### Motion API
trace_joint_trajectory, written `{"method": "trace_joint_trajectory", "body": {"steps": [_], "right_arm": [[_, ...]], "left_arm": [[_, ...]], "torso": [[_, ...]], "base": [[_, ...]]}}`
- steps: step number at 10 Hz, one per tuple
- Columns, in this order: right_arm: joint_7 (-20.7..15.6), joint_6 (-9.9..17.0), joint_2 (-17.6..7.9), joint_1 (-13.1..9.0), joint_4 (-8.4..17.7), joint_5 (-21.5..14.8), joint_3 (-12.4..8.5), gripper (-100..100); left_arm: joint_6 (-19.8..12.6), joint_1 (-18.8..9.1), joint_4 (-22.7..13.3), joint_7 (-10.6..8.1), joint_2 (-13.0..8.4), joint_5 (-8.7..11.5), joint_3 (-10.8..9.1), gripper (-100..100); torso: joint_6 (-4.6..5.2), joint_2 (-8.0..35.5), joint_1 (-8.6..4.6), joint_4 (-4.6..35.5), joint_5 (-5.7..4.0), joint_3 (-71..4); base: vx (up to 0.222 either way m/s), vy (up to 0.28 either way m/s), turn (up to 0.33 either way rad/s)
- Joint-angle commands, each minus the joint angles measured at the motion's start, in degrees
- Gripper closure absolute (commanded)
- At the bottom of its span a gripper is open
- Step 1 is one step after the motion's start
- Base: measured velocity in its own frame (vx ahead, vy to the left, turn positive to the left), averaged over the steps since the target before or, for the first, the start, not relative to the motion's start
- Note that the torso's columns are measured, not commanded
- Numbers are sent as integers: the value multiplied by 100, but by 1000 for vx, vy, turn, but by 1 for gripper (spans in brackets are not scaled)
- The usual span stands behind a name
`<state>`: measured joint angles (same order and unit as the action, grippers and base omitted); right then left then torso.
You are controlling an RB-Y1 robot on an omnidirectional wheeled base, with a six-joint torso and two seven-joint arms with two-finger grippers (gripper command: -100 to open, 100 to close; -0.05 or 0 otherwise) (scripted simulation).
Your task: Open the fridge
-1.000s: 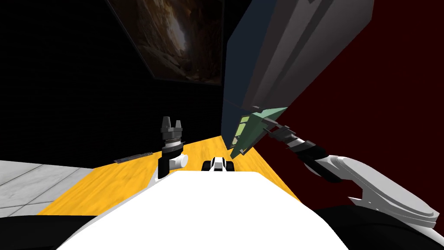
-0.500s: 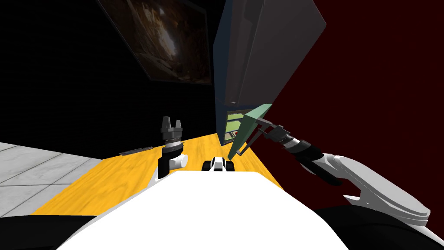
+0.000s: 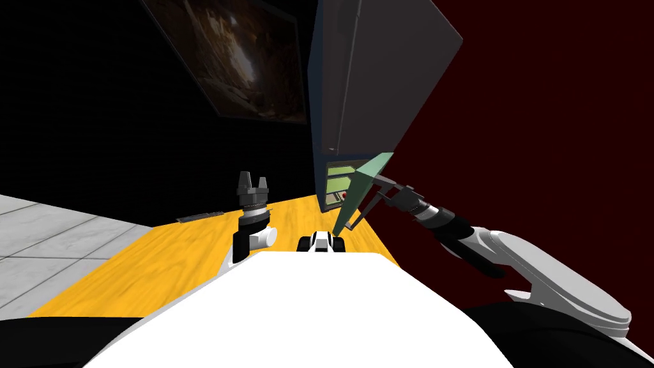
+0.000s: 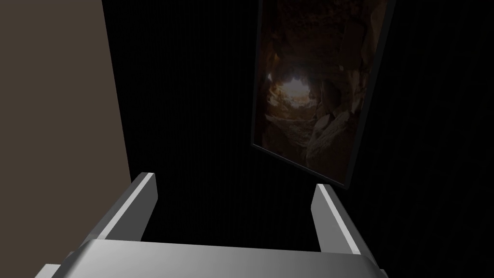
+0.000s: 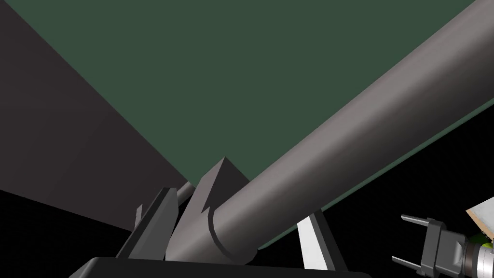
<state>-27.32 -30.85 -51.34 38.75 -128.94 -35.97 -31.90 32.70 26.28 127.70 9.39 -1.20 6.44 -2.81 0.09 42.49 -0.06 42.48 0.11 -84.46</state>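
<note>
Since half a second ago, the green lower door (image 3: 361,188) has swung wider and more of the lit shelves (image 3: 338,182) shows. My head has shifted too.

The fridge (image 3: 377,76) stands at 1 o'clock on the yellow floor (image 3: 191,255). Its door is ajar, with the free edge pointing toward me at about 7 o'clock. The grey handle (image 5: 347,140) runs along that edge, with its long axis 1 to 7 o'clock in the head view.

The right gripper (image 5: 231,217) is open around the handle, one finger on each side. The left gripper (image 3: 253,182) is raised at 11 o'clock, fingers spread, holding nothing.
</note>
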Motion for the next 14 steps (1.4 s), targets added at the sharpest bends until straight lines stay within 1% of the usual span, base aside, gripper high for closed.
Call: {"method": "trace_joint_trajectory", "body": {"steps": [1,2,3,6,8,10,12,13,14], "right_arm": [[-43,-204,-42,-1,-179,54,53,100],[-43,-204,-42,-1,-179,54,53,100],[-61,-298,-51,7,-265,77,96,100],[-61,-298,-51,7,-265,77,96,100],[-61,-298,-51,7,-265,77,96,100],[-61,-298,-51,7,-265,77,96,100],[-61,-298,-51,7,-265,77,96,100],[-91,-327,-47,-35,-285,101,128,100],[-106,-380,-49,-37,-333,114,149,100]], "left_arm": [[0,-1,0,0,0,0,0,0],[0,-1,0,0,0,0,0,0],[0,-1,0,0,0,0,0,0],[0,0,0,0,2,0,1,0],[0,1,1,0,3,0,3,0],[0,0,1,0,2,0,2,0],[0,0,1,0,2,0,2,0],[0,0,1,0,2,0,2,0],[0,0,1,0,1,0,1,0]], "torso": [[-5,2,15,-6,0,-1],[-13,25,32,-7,-1,21],[-9,29,62,-14,-2,32],[-2,52,95,-1,11,49],[-1,52,90,-1,9,49],[-20,52,81,-1,12,45],[-12,53,83,-1,10,47],[-12,50,85,-3,11,45],[-7,56,34,3,1,46]], "base": [[-148,-229,83],[-135,-196,23],[-109,-167,40],[-51,-80,-3],[23,37,6],[-6,-10,2],[-1,-2,-2],[1,-142,56],[-43,-277,79]]}}
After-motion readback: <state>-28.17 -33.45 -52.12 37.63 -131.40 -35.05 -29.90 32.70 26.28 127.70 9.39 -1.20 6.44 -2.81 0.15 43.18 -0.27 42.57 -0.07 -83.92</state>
